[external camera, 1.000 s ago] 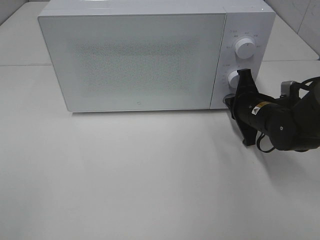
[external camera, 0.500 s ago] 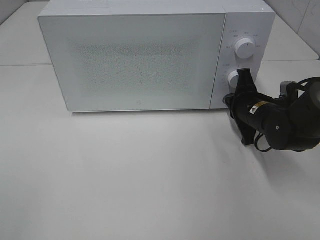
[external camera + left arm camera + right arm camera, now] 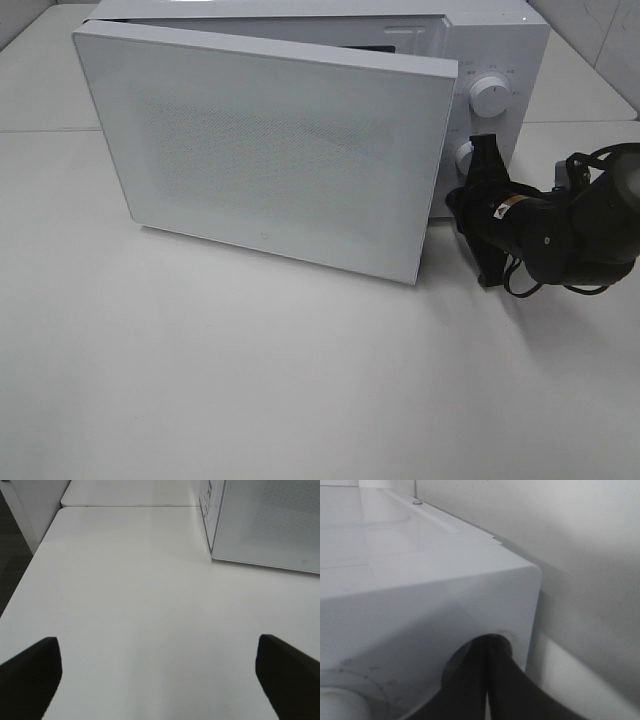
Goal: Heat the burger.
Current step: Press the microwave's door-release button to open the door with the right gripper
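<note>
Burger: not in view; whether it sits behind the door cannot be told.
Progress: likely early; the door is open, while loading, shutting and setting the timer seem left.
Bench: white, seamed panels, pale wall behind.
Microwave: white, at the bench's rear.
Door: ajar, hinged on the left.
Right jaws: pressed together, in the recess below the dials.
Left jaws: spread wide, holding nothing, high over the bench.

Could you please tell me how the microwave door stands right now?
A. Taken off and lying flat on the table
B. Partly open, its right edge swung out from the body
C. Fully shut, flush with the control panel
B: in the exterior view the door angles away from the microwave, its right edge out in front of the control panel, with a gap along the top.
</note>
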Tool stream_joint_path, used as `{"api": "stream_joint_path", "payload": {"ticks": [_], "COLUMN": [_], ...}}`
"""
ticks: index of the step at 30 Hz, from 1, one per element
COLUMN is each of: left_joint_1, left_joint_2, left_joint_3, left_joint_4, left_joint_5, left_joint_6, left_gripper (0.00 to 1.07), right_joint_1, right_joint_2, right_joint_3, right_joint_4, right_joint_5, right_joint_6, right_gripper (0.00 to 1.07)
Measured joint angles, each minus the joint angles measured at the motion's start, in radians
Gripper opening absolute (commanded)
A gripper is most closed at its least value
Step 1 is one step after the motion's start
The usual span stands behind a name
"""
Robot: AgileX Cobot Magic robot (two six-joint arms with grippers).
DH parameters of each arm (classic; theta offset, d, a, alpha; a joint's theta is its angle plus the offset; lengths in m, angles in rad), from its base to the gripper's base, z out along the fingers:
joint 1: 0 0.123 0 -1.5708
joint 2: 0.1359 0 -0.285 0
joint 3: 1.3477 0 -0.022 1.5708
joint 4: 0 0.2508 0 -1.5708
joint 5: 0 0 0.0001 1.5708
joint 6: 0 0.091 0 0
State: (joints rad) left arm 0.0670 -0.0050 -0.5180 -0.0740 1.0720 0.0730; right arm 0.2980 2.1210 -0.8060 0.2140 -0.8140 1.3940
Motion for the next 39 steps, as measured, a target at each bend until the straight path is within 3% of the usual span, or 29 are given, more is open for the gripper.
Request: {"api": "stream_joint_path", "payload": {"ticks": [39], "left_joint_1": [0.0], "left_joint_2": [0.0], "left_joint_3": [0.0], "left_joint_4": [0.0], "left_joint_5": [0.0], "left_joint_6": [0.0], "left_gripper": [1.01], "right_joint_1": [-0.001], "right_joint_2": [-0.029], "right_joint_3": [0.013], "right_joint_4": [-0.015], "right_joint_5": [0.018], "right_joint_6": [0.117], "right_gripper": [0.0]}}
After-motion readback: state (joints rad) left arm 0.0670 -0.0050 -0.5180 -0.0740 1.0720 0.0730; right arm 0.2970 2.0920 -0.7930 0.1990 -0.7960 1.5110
